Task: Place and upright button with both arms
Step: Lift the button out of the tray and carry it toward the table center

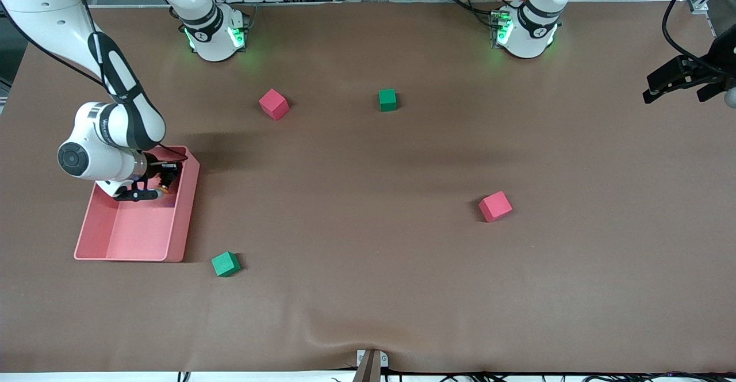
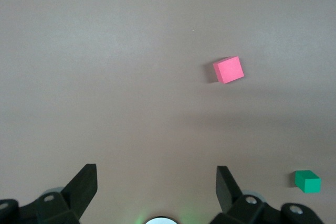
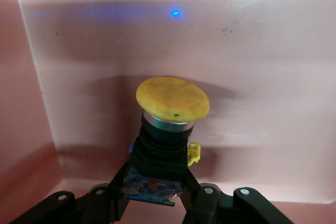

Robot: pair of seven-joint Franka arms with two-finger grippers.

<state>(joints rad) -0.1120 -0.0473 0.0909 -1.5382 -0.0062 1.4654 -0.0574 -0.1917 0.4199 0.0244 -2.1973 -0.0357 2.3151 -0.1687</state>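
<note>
The right gripper (image 3: 157,190) is lowered into the pink tray (image 1: 178,226) at the right arm's end of the table. Its fingers are clamped on the dark body of the button (image 3: 170,114), just under the metal ring below the cap. The round orange-yellow cap points away from the gripper toward a pink tray wall. In the front view the button (image 1: 165,185) appears only as a small orange spot beside the gripper (image 1: 154,182), close to the tray wall that faces the table centre; whether it rests on the tray floor or is held just above it cannot be determined from these views.

The left gripper (image 1: 678,83) waits in the air over the left arm's end of the table. In the left wrist view the gripper (image 2: 156,182) has its jaws spread wide, with nothing between them.

Four cubes lie on the brown table (image 1: 368,290):
- A pink cube (image 1: 273,104) and a green cube (image 1: 387,99) near the arm bases.
- A second pink cube (image 1: 495,206) toward the left arm's end, nearer to the front camera.
- A second green cube (image 1: 225,264) just beside the tray's corner nearest the front camera.
</note>
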